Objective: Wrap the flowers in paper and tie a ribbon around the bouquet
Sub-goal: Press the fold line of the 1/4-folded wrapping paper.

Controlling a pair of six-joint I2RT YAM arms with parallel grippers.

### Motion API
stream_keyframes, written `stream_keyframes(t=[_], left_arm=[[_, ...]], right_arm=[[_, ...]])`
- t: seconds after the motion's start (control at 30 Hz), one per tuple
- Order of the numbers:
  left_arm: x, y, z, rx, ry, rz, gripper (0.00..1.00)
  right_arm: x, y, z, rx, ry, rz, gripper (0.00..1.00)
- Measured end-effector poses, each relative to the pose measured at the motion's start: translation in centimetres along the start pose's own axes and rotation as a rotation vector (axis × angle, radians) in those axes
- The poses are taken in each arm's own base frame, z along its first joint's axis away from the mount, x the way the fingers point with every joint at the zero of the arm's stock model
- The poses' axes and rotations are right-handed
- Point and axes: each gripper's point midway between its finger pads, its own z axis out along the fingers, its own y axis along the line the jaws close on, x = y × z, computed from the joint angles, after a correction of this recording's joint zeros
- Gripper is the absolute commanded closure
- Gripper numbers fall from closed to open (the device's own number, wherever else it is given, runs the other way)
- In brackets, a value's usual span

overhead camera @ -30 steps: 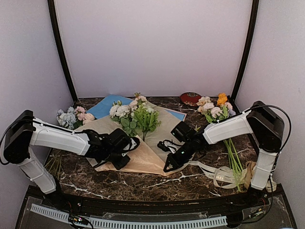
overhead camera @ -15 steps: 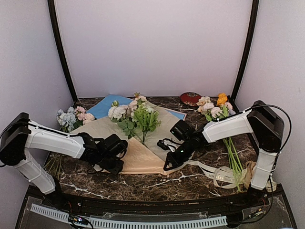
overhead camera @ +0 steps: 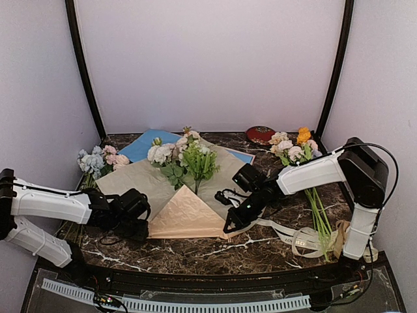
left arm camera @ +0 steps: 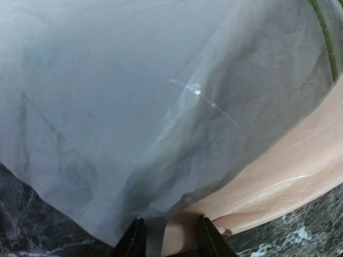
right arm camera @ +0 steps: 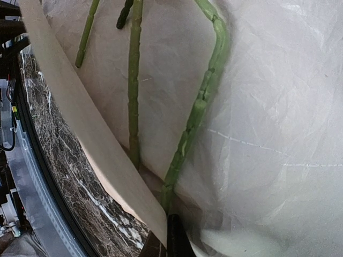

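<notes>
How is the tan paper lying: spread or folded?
Partly folded: the large tan kraft paper has its near corner turned over, peach side up.

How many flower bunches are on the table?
3: the flowers on the paper, centre; a blue bunch, far left; an orange-topped bunch, far right. None seems hidden.

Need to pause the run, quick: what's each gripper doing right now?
Left gripper: open, edge of the paper between its jaws.
Right gripper: shut on the paper.
</notes>
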Motion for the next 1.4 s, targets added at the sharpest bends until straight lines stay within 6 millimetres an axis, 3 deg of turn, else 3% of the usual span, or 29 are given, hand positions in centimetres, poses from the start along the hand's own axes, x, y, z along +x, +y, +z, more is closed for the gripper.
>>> stream_keyframes(t=[0.13, 0.27, 0.4, 0.53, 0.6, 0.7, 0.87, 1.03, 1.13, 1.23, 1.33, 1.4], left_arm=[[0.2, 1.7, -1.0, -0.065, -0.008, -0.007, 0.71], [-2.5, 1.9, -3.5, -0.117, -0.090, 0.041, 0.71], [-6.7, -1.4, -6.7, -0.086, -0.257, 0.168, 0.72], [-8.1, -5.9, -8.0, 0.003, -0.347, 0.331, 0.71], [-7.9, -7.9, -7.1, 0.042, -0.344, 0.412, 0.72], [-7.0, -9.2, -4.6, 0.048, -0.294, 0.497, 0.72], [-4.3, -8.2, -0.4, -0.008, -0.171, 0.580, 0.72], [-2.1, -7.0, 0.9, -0.009, -0.105, 0.583, 0.72], [-2.0, -7.0, 1.0, 0.005, -0.108, 0.554, 0.72], [-1.8, -7.0, 1.0, 0.021, -0.111, 0.521, 0.72], [-1.7, -7.0, 1.0, 0.033, -0.115, 0.486, 0.73], [-1.6, -7.0, 1.0, 0.040, -0.116, 0.459, 0.73]], right_arm=[[0.0, 0.0, 0.0, 0.000, 0.000, 0.001, 1.00], [0.1, -0.1, 0.0, 0.006, 0.003, 0.004, 1.00], [0.0, -0.2, 0.0, 0.009, 0.005, 0.007, 1.00], [-0.1, -0.1, 0.0, 0.011, 0.009, 0.015, 0.96], [-0.1, -0.2, -0.1, 0.015, 0.009, 0.018, 0.93], [-0.2, -0.3, -0.2, 0.031, 0.013, 0.026, 0.88], [-0.7, -0.8, -0.9, 0.095, 0.017, 0.023, 0.84], [-2.9, -1.0, -3.6, 0.213, -0.035, -0.002, 0.85], [-4.7, 1.0, -5.7, 0.220, -0.109, -0.068, 0.87], [-5.3, 5.5, -5.7, 0.103, -0.151, -0.172, 0.92], [-5.0, 9.7, -2.5, -0.036, -0.094, -0.262, 0.95], [-4.6, 10.6, 0.4, -0.092, -0.041, -0.287, 0.96]])
